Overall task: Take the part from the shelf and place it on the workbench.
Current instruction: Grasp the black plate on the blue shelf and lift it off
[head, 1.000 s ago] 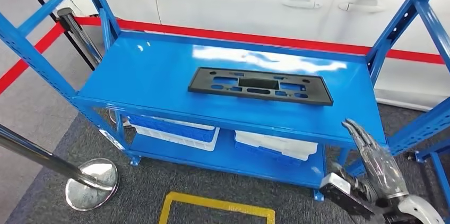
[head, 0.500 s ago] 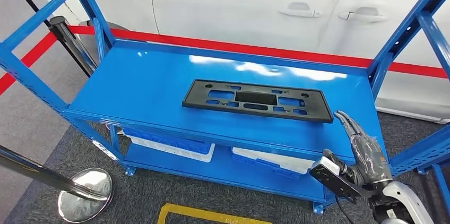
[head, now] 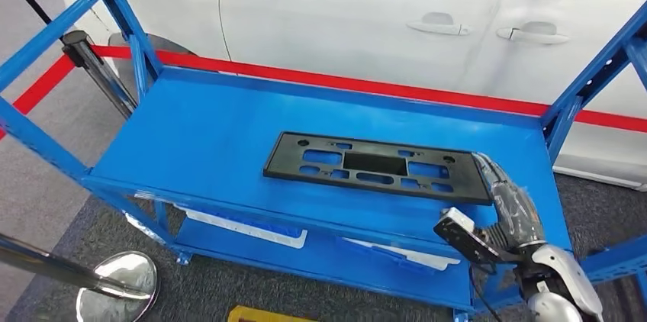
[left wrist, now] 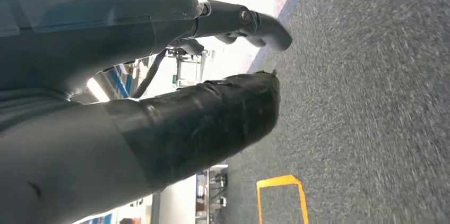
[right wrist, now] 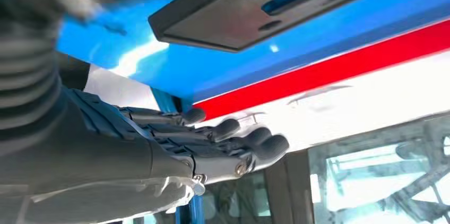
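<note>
A blue metal shelf (head: 214, 127) stands on grey carpet (head: 69, 234). Flat on its top board lies a black part (head: 375, 166), a long plate with cut-out slots, set toward the right half and near the front edge; its corner (right wrist: 212, 25) also shows in the right wrist view. On the lower board rest white and blue trays (head: 252, 227), partly hidden by the top board. A yellow line (head: 255, 313) and a chrome post base (head: 114, 288) sit on the carpet in front.

From the head we look down on the shelf (head: 229, 120); our right wrist view shares it close up, our left faces carpet (left wrist: 371, 102)
</note>
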